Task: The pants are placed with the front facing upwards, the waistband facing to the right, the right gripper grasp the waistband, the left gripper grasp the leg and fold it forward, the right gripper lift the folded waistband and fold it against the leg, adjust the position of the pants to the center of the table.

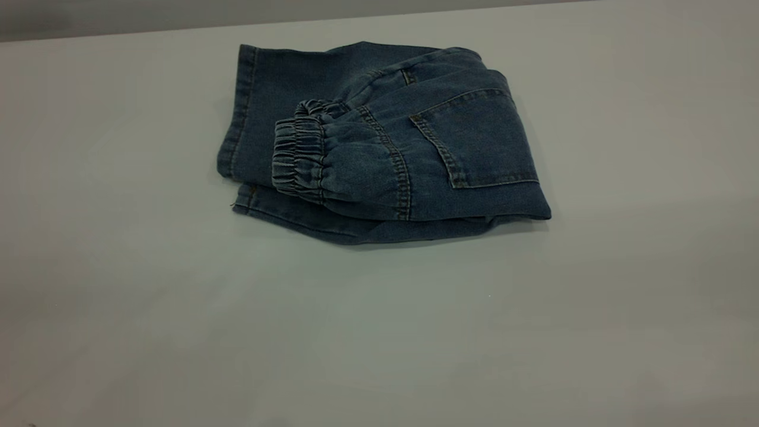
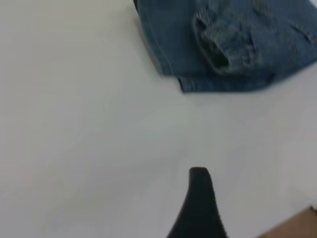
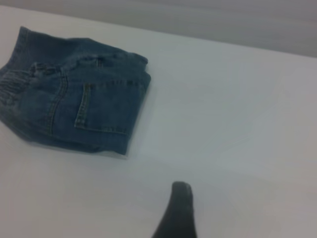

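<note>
Exterior view: one folded pants.

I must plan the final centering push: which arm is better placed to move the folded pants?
Neither clearly. The pants lie folded on the table, apart from both. Each wrist view shows only one fingertip, so neither end effector's state is visible.

Blue denim cloth pants, ruched elastic waistband, smooth, seemingly matt table

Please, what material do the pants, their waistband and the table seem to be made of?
The pants: blue denim, seemingly, with tan stitching and a woven look. The waistband: the same denim, ruched, probably over elastic. The table: smooth, matte, pale grey, perhaps laminate; unclear.
</note>
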You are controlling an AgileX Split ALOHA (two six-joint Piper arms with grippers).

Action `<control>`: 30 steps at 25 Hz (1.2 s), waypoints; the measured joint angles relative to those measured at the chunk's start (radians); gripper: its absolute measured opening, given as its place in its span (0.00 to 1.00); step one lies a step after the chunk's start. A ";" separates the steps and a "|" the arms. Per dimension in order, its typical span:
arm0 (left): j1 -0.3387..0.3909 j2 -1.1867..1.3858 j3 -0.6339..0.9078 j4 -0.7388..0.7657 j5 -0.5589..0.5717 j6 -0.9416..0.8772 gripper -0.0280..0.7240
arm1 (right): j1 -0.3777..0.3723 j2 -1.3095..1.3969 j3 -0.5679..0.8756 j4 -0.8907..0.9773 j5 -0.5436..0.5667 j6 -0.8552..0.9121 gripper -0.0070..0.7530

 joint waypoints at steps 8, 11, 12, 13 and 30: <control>0.000 -0.103 0.019 -0.006 0.035 -0.002 0.71 | 0.000 0.000 -0.001 0.002 0.002 0.000 0.76; 0.000 -0.120 0.019 -0.059 0.036 0.033 0.71 | 0.000 0.000 -0.002 0.003 0.004 0.000 0.76; 0.000 -0.123 0.019 -0.070 0.036 0.047 0.71 | 0.000 0.000 -0.002 0.006 0.004 0.000 0.76; 0.000 -0.123 0.018 -0.084 0.036 0.056 0.71 | 0.000 0.000 -0.002 0.009 0.005 0.000 0.76; 0.013 -0.126 0.018 -0.102 0.036 0.083 0.71 | 0.000 0.000 -0.002 0.009 0.005 0.001 0.76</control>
